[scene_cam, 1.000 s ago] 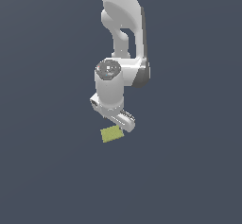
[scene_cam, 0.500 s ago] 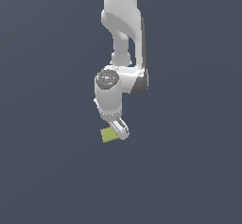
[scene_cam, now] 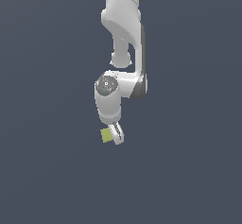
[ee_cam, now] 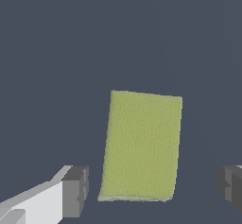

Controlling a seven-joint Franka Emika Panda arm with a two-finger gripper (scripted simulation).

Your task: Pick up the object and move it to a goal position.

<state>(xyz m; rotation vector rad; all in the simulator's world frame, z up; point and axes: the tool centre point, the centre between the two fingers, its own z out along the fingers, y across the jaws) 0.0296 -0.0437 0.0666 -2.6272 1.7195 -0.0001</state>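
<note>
Yellow-green, matte, plain: one block (scene_cam: 107,135), the only loose item I count. One arm (scene_cam: 124,34), white with grey joints, comes down from twelve o'clock in the exterior view. One gripper (scene_cam: 115,136) at its end. One dark slate-grey floor (scene_cam: 42,171), uniform, without markings.

Block, appearance: flat rectangle, finely grained surface, no marks or print. On my wrist feed it (ee_cam: 142,146) stands slightly skewed, its long edges not quite parallel to the picture's sides. Much narrower than the span between the fingers.

Block, position: in the exterior view it sits at nine o'clock of the gripper tip, touching or just beside it; I cannot tell which from here. On the wrist feed it lies between the two dark grey pads (ee_cam: 75,191), with bare floor showing on both sides.

Gripper (ee_cam: 153,187), state: spread wide, neither pad in contact with the block. Two pads counted, one partly cut off at the frame edge.
</note>
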